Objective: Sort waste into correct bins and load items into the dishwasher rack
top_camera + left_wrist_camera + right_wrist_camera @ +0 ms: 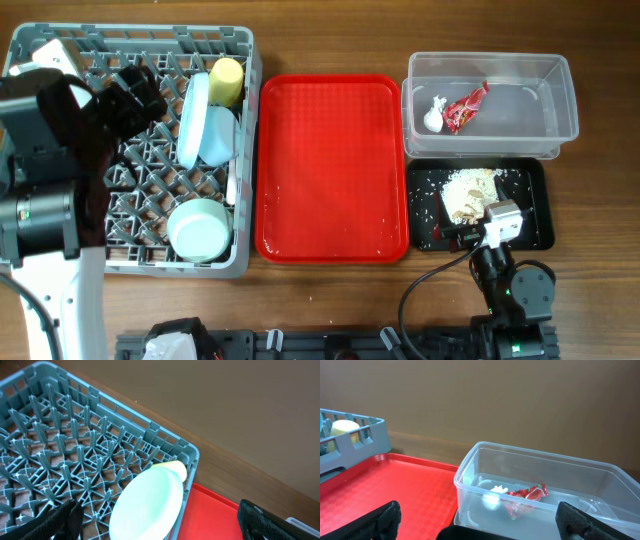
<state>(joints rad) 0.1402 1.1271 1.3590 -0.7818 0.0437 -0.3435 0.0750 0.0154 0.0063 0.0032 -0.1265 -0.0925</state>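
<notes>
Left gripper (160,522) over the grey lattice rack (150,35), fingers (62,519) spread wide, gripping nothing! Right gripper (485,522) just as wide and empty, over the near side of the matte black tray (535,215). In the rack, the smooth blue plate (192,120) stands on edge, yellow cup (227,80) touching it, pale green bowl (200,228) nearer. Crinkled red wrapper (466,106) and tissue wad (434,117) lie in the clear tub (560,100). Only the overhead shows the rice scraps (468,190) in the black tray. The glossy red tray (330,170) sits between rack and bins.
</notes>
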